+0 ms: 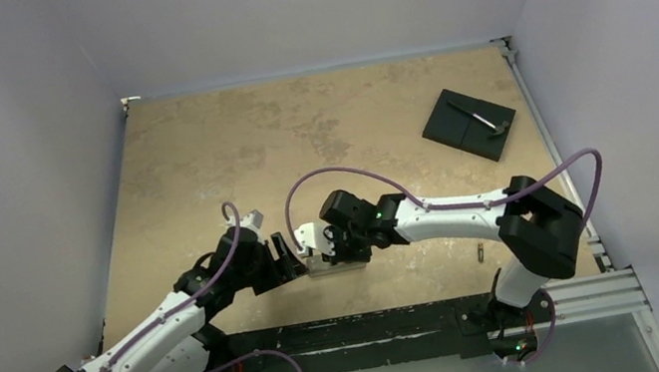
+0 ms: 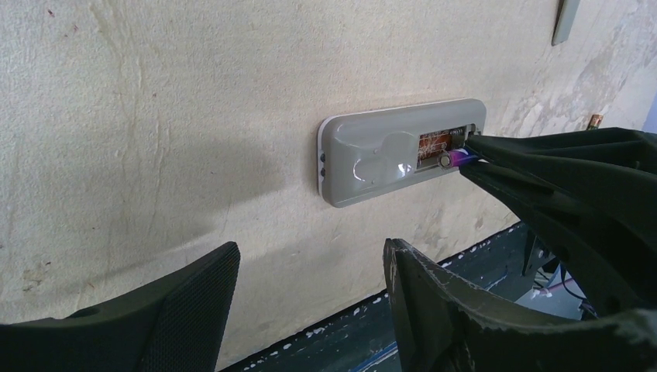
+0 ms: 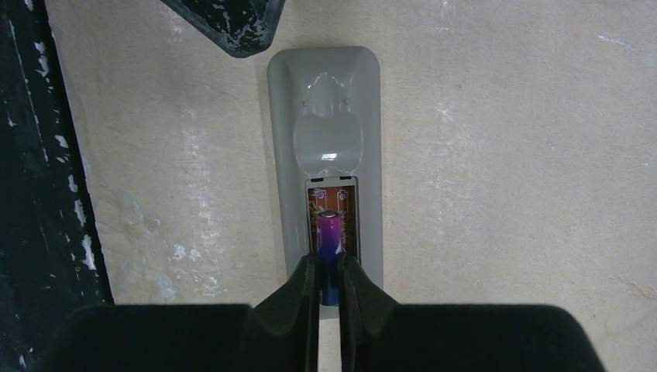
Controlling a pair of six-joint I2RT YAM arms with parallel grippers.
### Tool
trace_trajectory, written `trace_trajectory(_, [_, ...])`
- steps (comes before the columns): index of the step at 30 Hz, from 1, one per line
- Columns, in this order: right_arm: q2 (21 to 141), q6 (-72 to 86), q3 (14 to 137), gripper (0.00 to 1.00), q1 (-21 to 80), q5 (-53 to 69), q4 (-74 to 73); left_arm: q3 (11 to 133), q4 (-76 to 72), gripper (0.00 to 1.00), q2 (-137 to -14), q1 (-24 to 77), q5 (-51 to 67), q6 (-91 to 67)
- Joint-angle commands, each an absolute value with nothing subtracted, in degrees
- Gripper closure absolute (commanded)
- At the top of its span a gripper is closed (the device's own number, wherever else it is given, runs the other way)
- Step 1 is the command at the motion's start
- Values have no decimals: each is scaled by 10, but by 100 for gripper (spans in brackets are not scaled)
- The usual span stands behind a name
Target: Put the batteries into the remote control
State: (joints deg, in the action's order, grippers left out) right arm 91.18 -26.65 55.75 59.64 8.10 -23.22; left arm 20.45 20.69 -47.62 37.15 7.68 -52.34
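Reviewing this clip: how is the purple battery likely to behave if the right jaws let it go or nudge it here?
The battery is a smooth little cylinder, so it would probably roll if it lands outside the open bay of the remote control. It looks rigid and glossy, so the narrow pinch on it may slip.

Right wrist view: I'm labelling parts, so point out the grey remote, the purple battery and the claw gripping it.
Grey rectangular plastic remote point(image 3: 325, 101): right wrist view, moulded back.
Purple cylindrical battery point(image 3: 328, 231): right wrist view, bare barrel.
Right claw point(image 3: 329, 270): right wrist view, midway between fingertips.
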Motion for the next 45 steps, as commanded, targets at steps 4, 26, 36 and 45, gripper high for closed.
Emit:
trace_trajectory(4, [921,-285,585,84,599,75,-243,225,194,32,-479,370,81,-507])
trace_trajectory(26, [935,-289,586,75,606,80,-249,223,195,32,-478,369,82,-506])
trace_trajectory(36, [938,-288,588,70,607,83,-250,222,195,32,-478,370,82,-506])
trace_trajectory(45, [918,-281,588,68,608,89,-235,222,192,32,-483,370,82,-506])
